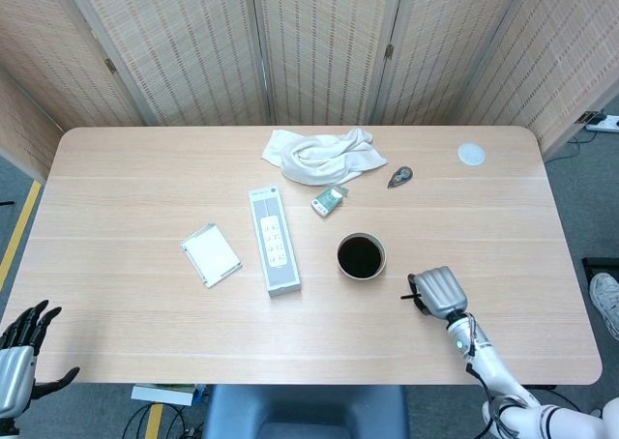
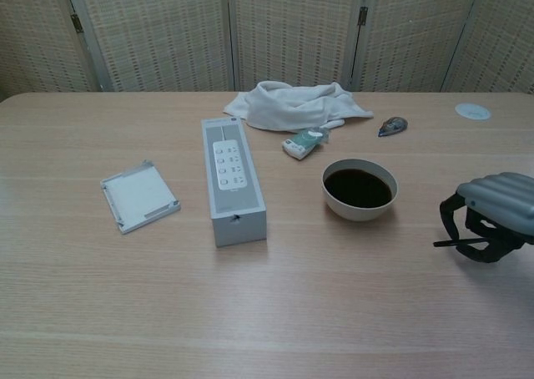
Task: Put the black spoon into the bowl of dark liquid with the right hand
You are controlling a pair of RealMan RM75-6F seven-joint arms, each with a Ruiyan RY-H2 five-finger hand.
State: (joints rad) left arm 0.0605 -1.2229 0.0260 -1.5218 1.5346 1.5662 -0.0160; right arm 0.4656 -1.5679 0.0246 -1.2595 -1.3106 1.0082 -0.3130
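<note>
A white bowl of dark liquid [image 1: 361,256] [image 2: 360,189] stands right of the table's middle. My right hand [image 1: 439,292] [image 2: 494,214] hovers just right of the bowl, fingers curled around the thin black spoon [image 2: 457,242], whose tip pokes out to the left [image 1: 407,297]. The spoon looks lifted slightly off the table; most of it is hidden inside the hand. My left hand [image 1: 21,348] hovers above the table's near left corner, fingers spread and holding nothing, seen only in the head view.
A grey power-strip box [image 1: 274,240] lies left of the bowl, a white square tray [image 1: 210,254] further left. A white cloth [image 1: 317,155], a small green packet [image 1: 329,200], a small dark object [image 1: 398,177] and a white disc [image 1: 470,153] lie toward the back.
</note>
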